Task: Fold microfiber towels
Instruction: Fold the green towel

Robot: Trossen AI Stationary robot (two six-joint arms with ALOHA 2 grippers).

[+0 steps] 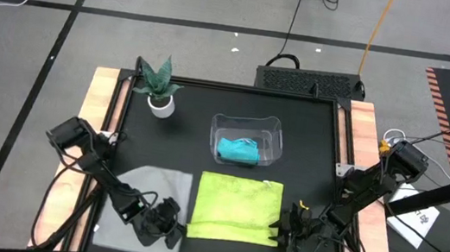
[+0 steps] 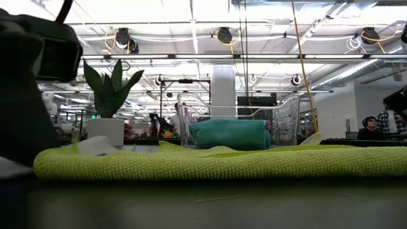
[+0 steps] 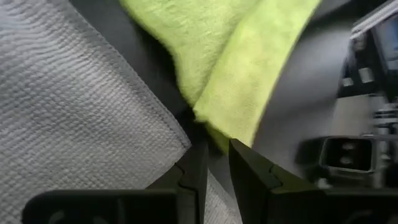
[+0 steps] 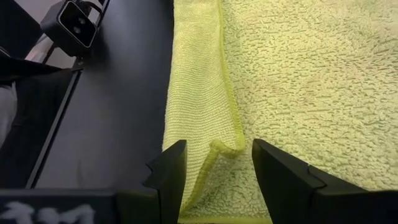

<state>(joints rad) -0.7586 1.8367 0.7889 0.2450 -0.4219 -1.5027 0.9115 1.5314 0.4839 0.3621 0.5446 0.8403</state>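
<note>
Softness rules here: the yellow-green towel (image 1: 238,208), lying doubled on the tabletop (image 1: 184,103) before the bin (image 1: 246,139), looks limp and light, best pinched at its near corners, where the left claw (image 3: 214,152) stands narrow and the right claw (image 4: 217,163) wide, neither visibly gripping.

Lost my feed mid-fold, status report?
Left hand at yellow-green towel's near-left corner, fingers narrowly apart. Right hand open at its near-right corner. Towel folded once. Nothing in the way.
</note>
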